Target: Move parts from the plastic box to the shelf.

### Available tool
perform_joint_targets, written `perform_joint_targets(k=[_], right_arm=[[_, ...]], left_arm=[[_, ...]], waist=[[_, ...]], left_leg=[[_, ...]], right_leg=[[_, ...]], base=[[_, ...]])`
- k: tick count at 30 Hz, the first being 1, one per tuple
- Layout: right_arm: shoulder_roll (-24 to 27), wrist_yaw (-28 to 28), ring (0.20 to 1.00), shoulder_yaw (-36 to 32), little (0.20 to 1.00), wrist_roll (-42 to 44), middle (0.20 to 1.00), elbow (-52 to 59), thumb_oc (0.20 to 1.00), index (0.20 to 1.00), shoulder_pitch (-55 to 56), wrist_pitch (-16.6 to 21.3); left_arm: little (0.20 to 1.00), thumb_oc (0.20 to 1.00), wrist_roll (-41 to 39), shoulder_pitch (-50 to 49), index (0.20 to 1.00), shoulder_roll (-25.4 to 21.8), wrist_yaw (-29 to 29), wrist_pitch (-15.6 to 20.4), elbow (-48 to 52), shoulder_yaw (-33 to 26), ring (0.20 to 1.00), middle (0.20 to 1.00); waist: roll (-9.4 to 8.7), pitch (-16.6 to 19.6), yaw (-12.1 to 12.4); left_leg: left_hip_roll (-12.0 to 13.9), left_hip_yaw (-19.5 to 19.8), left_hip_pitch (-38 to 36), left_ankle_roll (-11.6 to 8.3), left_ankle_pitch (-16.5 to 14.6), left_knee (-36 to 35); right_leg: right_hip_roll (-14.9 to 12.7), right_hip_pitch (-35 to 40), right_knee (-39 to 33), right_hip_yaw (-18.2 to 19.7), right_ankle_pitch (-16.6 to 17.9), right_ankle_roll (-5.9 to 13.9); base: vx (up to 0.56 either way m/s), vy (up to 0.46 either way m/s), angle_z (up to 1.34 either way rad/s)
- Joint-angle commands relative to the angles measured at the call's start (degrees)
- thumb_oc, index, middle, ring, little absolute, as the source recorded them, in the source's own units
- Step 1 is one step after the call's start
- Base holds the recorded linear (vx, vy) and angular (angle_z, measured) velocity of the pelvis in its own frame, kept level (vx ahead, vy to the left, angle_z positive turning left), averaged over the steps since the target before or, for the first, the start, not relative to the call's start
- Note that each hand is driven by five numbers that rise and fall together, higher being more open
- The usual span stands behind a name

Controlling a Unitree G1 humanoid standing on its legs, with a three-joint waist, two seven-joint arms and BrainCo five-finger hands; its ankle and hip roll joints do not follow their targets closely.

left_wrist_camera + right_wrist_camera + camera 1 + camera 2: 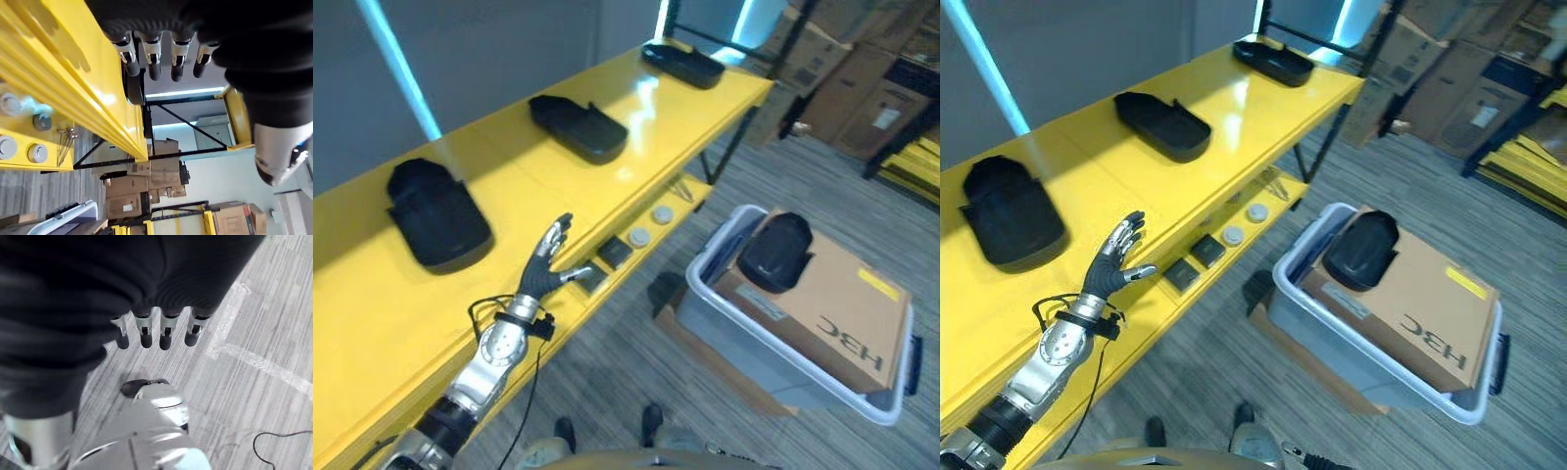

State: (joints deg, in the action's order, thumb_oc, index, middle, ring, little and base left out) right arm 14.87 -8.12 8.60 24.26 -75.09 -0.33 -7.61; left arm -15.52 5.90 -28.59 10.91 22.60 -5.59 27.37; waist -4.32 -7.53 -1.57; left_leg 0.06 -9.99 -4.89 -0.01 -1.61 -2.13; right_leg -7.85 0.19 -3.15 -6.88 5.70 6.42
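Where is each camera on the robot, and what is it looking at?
Left eye view: on the head, looking down at the yellow shelf, three black parts on it, the plastic box; left hand open.
Right eye view: beside it, same scene; a fourth black part on a cardboard box.
Left wrist view: along the left hand's straight fingers, by the shelf edge.
Right wrist view: down past the right hand at the floor.

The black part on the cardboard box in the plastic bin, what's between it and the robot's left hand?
In the left eye view, between the open left hand and the black moulded part lie the yellow shelf's lower ledge with small grey parts, then striped grey floor.
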Motion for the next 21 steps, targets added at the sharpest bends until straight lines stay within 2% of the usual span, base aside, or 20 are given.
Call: perform_joint_targets(k=[1, 6, 10, 11, 12, 15, 16, 18, 19, 21], right_arm=[[1.59, 0.34, 1.000, -0.41, 1.000, -2.93, 1.000, -2.20, 1.000, 1.000, -0.67, 0.59], [1.38, 0.66, 1.000, 0.11, 1.000, -3.77, 1.000, -1.43, 1.000, 1.000, 0.52, 1.92], [2.22, 0.56, 1.000, 0.63, 1.000, -4.14, 1.000, -0.85, 1.000, 1.000, 0.71, 2.90], [2.89, 1.14, 1.000, 1.73, 1.000, -3.81, 1.000, -0.19, 1.000, 1.000, 0.39, 3.87], [2.97, 1.34, 1.000, 1.81, 1.000, -3.47, 1.000, -0.23, 1.000, 1.000, 0.25, 4.04], [3.59, 1.83, 1.000, 1.51, 1.000, -0.64, 1.000, -0.55, 1.000, 1.000, -0.82, 4.57], [4.45, 1.00, 1.000, 0.97, 1.000, -1.03, 1.000, -0.45, 1.000, 1.000, -1.74, 4.92], [4.61, 0.92, 1.000, 0.90, 1.000, -1.37, 1.000, -0.38, 1.000, 1.000, -1.79, 5.07], [4.91, 1.40, 1.000, 1.22, 1.000, -1.38, 1.000, 0.12, 1.000, 1.000, -2.12, 5.59], [5.03, 2.49, 1.000, 2.01, 1.000, 0.05, 1.000, 1.09, 1.000, 1.000, -2.84, 5.52]], left_arm=[[1.000, 1.000, 1.13, 3.92, 1.000, 1.48, 1.22, 0.63, 3.42, 0.73, 1.000, 1.000], [1.000, 1.000, 3.62, 4.24, 1.000, 2.38, 4.28, -0.95, 1.30, 1.99, 1.000, 1.000], [1.000, 1.000, 5.89, 4.68, 1.000, 2.87, 5.00, -1.21, -2.17, 2.39, 1.000, 1.000], [1.000, 1.000, 6.40, 4.44, 1.000, 2.88, 4.56, -1.08, -4.52, 2.14, 1.000, 1.000], [1.000, 1.000, 6.35, 4.42, 1.000, 2.93, 4.42, -0.96, -4.89, 2.08, 1.000, 1.000], [1.000, 1.000, 6.21, 3.65, 1.000, 2.88, 3.40, -0.27, -6.66, 1.73, 1.000, 1.000], [1.000, 1.000, 6.21, 2.23, 1.000, 2.48, 2.61, 0.33, -7.43, 1.89, 1.000, 1.000], [1.000, 1.000, 6.25, 1.86, 1.000, 2.45, 2.42, 0.33, -7.52, 1.94, 1.000, 1.000], [1.000, 1.000, 6.66, 0.98, 1.000, 2.65, 1.16, 0.48, -8.45, 2.00, 1.000, 1.000], [1.000, 1.000, 7.53, 0.68, 1.000, 2.98, 0.04, 1.18, -9.77, 2.16, 1.000, 1.000]], waist=[[2.48, 0.64, -0.23], [1.90, 0.56, -1.18], [1.51, -0.59, -1.40], [1.36, -1.55, -0.64], [1.41, -1.61, -0.53], [2.04, -1.67, 0.45], [3.01, -1.93, 1.86], [3.09, -2.04, 2.26], [3.51, -2.38, 3.37], [3.94, -2.27, 4.05]], left_leg=[[-1.42, 5.35, 0.64, 2.15, -5.53, 5.24], [0.34, 4.12, 1.84, 0.92, -6.08, 9.28], [2.35, 6.44, 7.21, -0.19, -1.29, 21.59], [1.97, 9.40, 11.68, -0.28, 0.51, 27.66], [1.83, 9.64, 12.06, -0.25, 0.37, 27.73], [0.35, 11.05, 12.01, -0.16, -0.04, 22.23], [-1.68, 14.27, 13.14, -0.56, 1.50, 13.49], [-2.14, 14.97, 13.17, -0.61, 2.10, 11.83], [-3.06, 17.34, 14.92, -1.06, 4.28, 9.76], [-3.30, 17.93, 14.65, -0.90, 5.03, 6.43]], right_leg=[[0.50, -2.87, 0.99, -0.47, 1.47, 0.40], [2.24, -0.74, -0.54, 0.68, 0.65, -1.19], [3.61, -0.15, 0.39, 2.14, -0.34, -3.46], [4.09, 0.44, 0.05, 3.59, -0.24, -4.29], [4.14, 0.49, -0.05, 3.76, -0.24, -4.27], [4.60, 0.84, -0.40, 5.10, -0.63, -3.79], [5.41, 1.44, -0.57, 7.15, -1.40, -3.52], [5.53, 1.79, -0.72, 7.66, -1.63, -3.56], [6.17, 2.42, -0.78, 8.69, -2.17, -3.76], [6.59, 2.52, -0.79, 8.74, -2.86, -3.87]], base=[[0.04, -0.254, -0.36], [0.08, -0.251, -0.22], [0.09, -0.208, -0.14], [0.10, -0.147, -0.35], [0.11, -0.077, -0.39], [0.11, 0.089, -0.42], [0.16, 0.164, -0.39], [0.13, 0.137, -0.29], [0.12, 0.180, -0.39], [0.08, 0.154, -0.44]])
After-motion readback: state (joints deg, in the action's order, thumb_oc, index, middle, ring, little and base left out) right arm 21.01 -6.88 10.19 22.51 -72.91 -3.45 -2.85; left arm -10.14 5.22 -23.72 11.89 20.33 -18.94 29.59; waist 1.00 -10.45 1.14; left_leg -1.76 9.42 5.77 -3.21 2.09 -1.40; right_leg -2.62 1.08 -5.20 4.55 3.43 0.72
